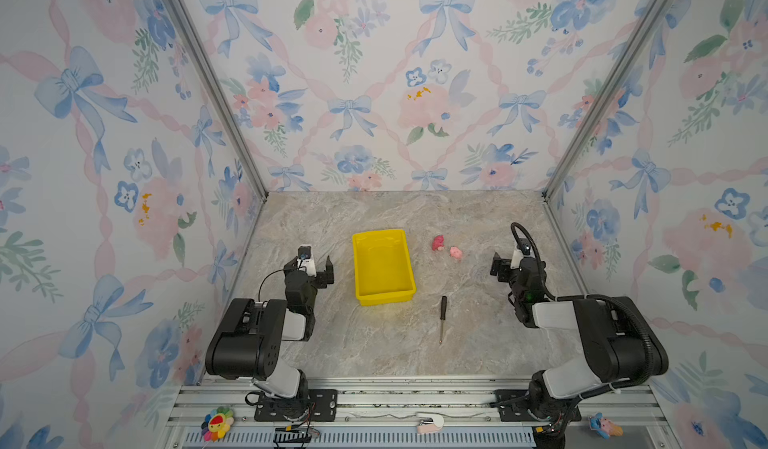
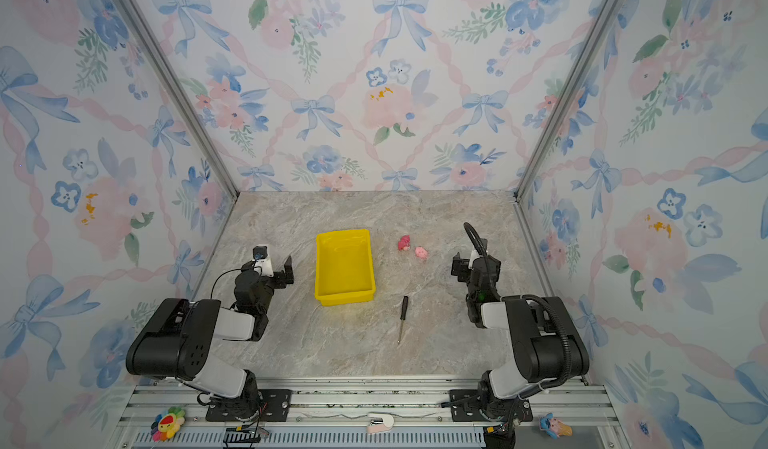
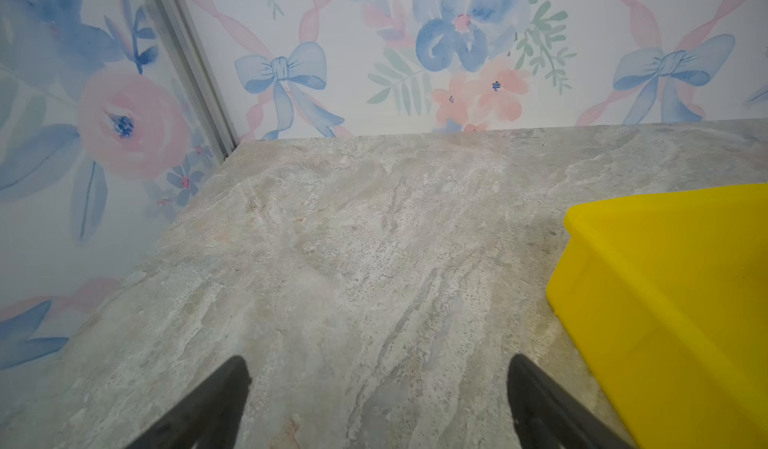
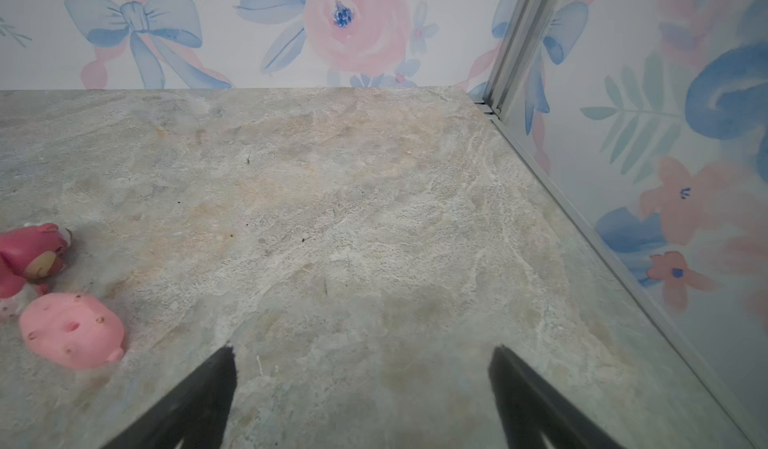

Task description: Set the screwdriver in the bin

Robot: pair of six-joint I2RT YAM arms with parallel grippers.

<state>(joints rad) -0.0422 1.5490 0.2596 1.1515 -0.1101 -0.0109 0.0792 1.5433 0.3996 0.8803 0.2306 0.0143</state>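
So far nothing is done: the screwdriver lies on the table near a corner of the bin, outside it, while left gripper and right gripper hang spread and empty, so grasping and placing remain.

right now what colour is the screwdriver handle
Black. The screwdriver shows best in a top view, lying on the table.
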